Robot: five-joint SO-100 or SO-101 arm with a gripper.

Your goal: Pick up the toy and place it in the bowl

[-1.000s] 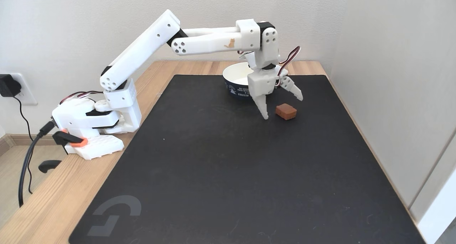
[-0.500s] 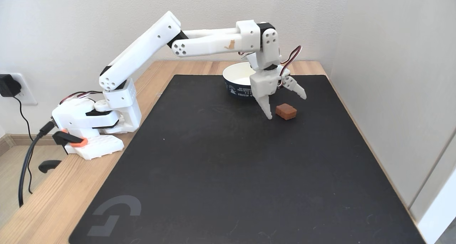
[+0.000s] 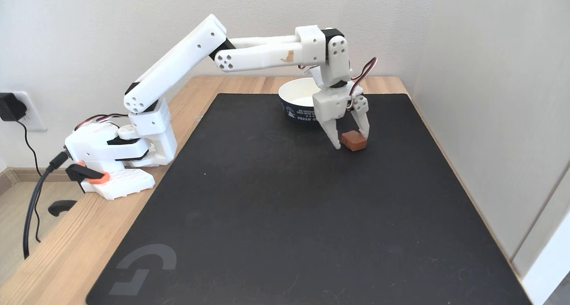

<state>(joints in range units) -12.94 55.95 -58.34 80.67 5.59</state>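
In the fixed view the tool (image 3: 352, 141) is seen lowered to the black mat (image 3: 285, 216), its two white fingers pointing down and narrowed around the toy (image 3: 354, 140). The reddish-brown block is flanked on both sides: one finger (image 3: 331, 136) stands at its left edge and the other finger (image 3: 364, 126) comes down at its right rear edge. Both appear to be touching the block, though firm contact cannot be confirmed. The toy is seen resting on the mat, not lifted.

Just behind and slightly left of the tool, the bowl (image 3: 297, 101) is placed on the mat's far edge, partly hidden by the tool's wrist; its cream interior and navy printed outside are visible. The bowl and the toy are near each other but apart.

Far to the left of the tool, the arm's base (image 3: 113, 156) is clamped to the wooden bench (image 3: 58, 256). A black cable (image 3: 33, 202) is seen hanging beside it.
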